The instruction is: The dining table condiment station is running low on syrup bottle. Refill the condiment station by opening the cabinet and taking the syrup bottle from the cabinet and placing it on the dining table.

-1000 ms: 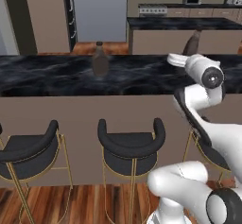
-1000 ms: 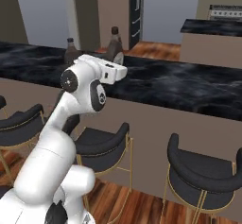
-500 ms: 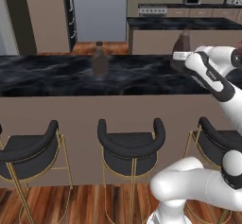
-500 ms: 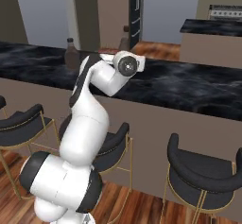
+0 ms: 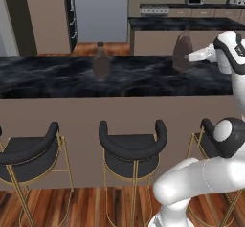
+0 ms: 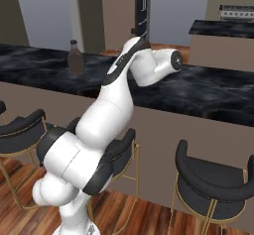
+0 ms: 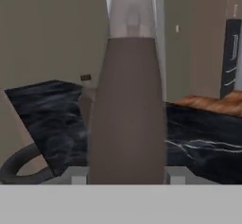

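Claw (image 5: 187,56) pinching the bottle (image 5: 182,52).
Bottle upright over the table (image 5: 57,77); another bottle (image 5: 100,60) stands well apart.

My left base camera sits behind my arm and looks forward and down across the dining table (image 5: 57,80) from a middling distance, with the bar stools (image 5: 131,147) along its near side and the kitchen behind. My right base camera faces the same dining table (image 6: 213,92) from the other side, at an angle, so the marble top runs away to the left. Both take in the top, the stools and the brown bottle (image 5: 100,61) standing on it. My hand camera looks along my pincer, very near a tall bottle (image 7: 127,109), with the marble top (image 7: 47,114) tilted behind it.
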